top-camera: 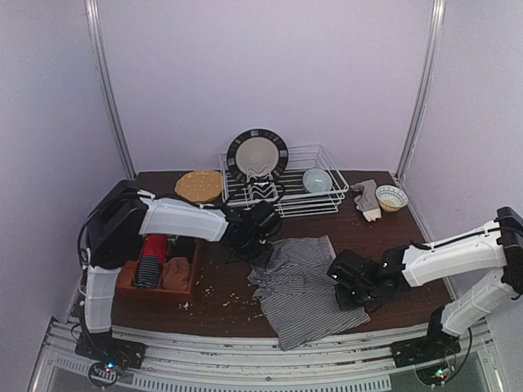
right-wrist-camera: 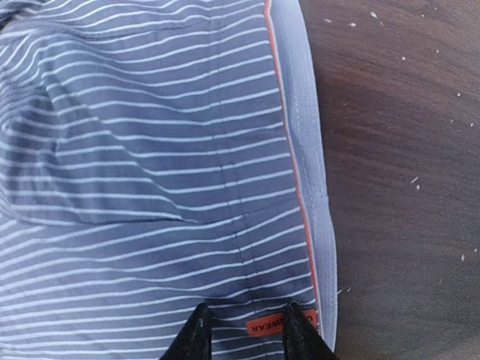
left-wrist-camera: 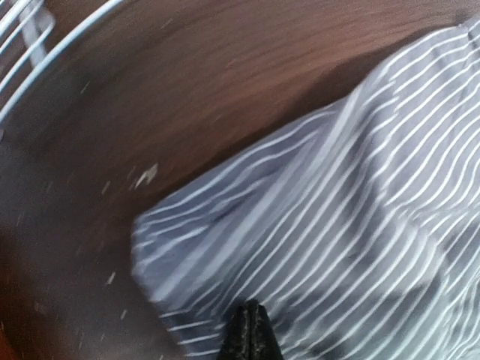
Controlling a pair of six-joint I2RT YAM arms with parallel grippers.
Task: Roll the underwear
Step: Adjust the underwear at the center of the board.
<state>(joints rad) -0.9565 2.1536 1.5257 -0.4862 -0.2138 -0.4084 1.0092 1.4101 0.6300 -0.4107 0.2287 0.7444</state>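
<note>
A dark underwear with fine white stripes (top-camera: 306,286) lies spread on the brown table (top-camera: 221,294). My left gripper (top-camera: 260,243) is at its far left corner, where the cloth is bunched. In the left wrist view its tips (left-wrist-camera: 251,330) are pressed together in the striped cloth (left-wrist-camera: 352,195). My right gripper (top-camera: 345,287) rests on the garment's right edge. In the right wrist view it (right-wrist-camera: 247,334) stands open, fingers (right-wrist-camera: 196,334) astride the flat cloth and an orange label (right-wrist-camera: 266,325) beside the pale waistband (right-wrist-camera: 304,135). More underwear, red (top-camera: 155,245), black (top-camera: 149,269) and orange-brown (top-camera: 176,273), sits in a wooden box (top-camera: 159,287).
A white wire dish rack (top-camera: 327,200) at the back holds a dark-rimmed plate (top-camera: 257,155) and a pale blue bowl (top-camera: 317,180). A yellowish plate (top-camera: 198,186) lies left of it; a grey cloth (top-camera: 366,198) and a small bowl (top-camera: 391,197) lie right. Crumbs dot the table.
</note>
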